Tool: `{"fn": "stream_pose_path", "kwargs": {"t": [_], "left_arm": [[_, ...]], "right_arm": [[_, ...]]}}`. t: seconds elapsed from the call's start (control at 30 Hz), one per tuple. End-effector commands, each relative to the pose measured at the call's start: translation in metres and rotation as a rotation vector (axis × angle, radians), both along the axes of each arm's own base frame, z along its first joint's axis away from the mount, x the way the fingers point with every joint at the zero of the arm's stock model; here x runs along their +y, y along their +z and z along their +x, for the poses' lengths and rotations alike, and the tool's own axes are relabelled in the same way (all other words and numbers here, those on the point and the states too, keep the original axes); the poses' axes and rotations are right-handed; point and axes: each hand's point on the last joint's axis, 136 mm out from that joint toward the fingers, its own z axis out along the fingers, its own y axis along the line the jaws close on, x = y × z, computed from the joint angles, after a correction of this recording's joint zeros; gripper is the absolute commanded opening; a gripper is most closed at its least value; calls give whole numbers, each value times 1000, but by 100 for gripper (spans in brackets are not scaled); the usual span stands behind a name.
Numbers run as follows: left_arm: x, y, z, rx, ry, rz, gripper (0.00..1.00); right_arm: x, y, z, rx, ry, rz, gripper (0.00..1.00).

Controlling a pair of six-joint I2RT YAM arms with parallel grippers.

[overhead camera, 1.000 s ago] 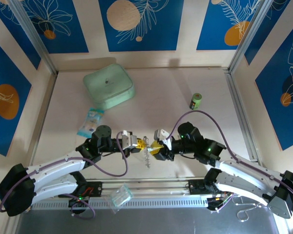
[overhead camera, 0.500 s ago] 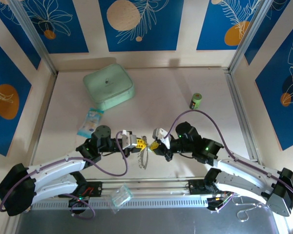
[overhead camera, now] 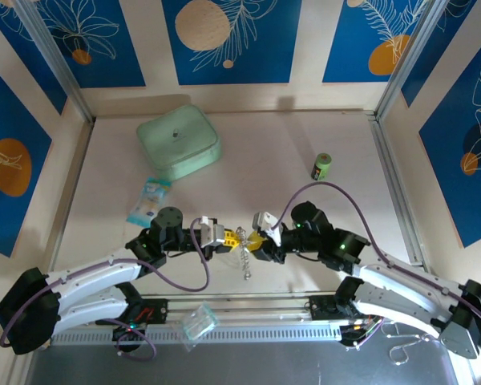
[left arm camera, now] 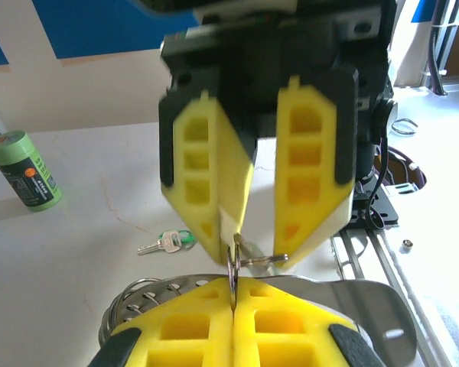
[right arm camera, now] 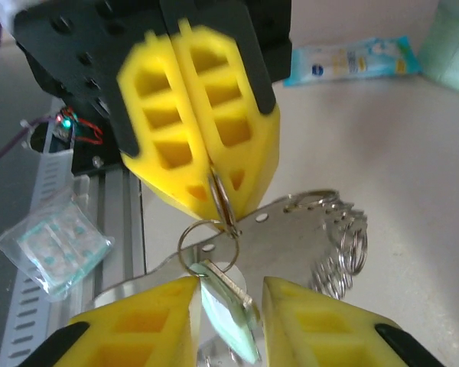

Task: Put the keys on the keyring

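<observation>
The thin wire loop of a silvery keyring with a flat metal plate and coiled rings (right arm camera: 291, 222) is being pinched edge-on between the closed yellow fingers of the left gripper (left arm camera: 233, 284). The right gripper (right arm camera: 229, 284) is being presented tip to tip against it, with its own yellow fingers standing apart. A tiny pale silver metal key (right arm camera: 228, 302) is being framed between those fingers, with its head at the bottom of the loop. Whether a pad is pressing it, or whether it is threaded on, cannot be told. The plate and coils are being left hanging just below the two sets of fingertips.

Past the left gripper's tips, beneath the right gripper's body, a second tiny key with a green head (left arm camera: 168, 242) is being left flat on the pale table (overhead camera: 264, 152), apart from the keyring. Beyond the left gripper's wrist, a blue-and-white flat packet (overhead camera: 148, 200) is being left near the arm. Well beyond it a mint-green rounded square box (overhead camera: 179, 144) is being left standing. Well beyond the right gripper, a green cylindrical can (overhead camera: 322, 166) is being left upright.
</observation>
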Motion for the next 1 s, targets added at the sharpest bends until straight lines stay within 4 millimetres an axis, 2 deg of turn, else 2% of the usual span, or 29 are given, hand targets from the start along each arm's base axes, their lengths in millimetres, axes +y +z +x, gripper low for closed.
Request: {"fn": "stream_pose_path", "kwargs": {"t": [0.0,0.13,0.23,0.47,0.67,0.9,0.97], "left_arm": [[-2,13,-7,-51,-47,-37,0],[-3,12,-8,-53,-57,-39,0],[-3,13,-10,-53,-66,-44,0],[-3,13,-12,-50,-78,-46,0],[-3,15,-13,-50,-84,-54,0],[-3,18,-12,-48,-79,-67,0],[-3,15,-7,-41,-50,-53,0]], "right_arm": [[-7,9,-5,-53,14,25,30],[-3,27,-2,-84,24,92,29],[6,32,0,-80,46,113,27],[20,31,3,-55,76,125,23],[24,25,2,-29,92,116,19],[24,18,-2,-18,117,81,0],[23,17,-4,-21,130,63,0]]}}
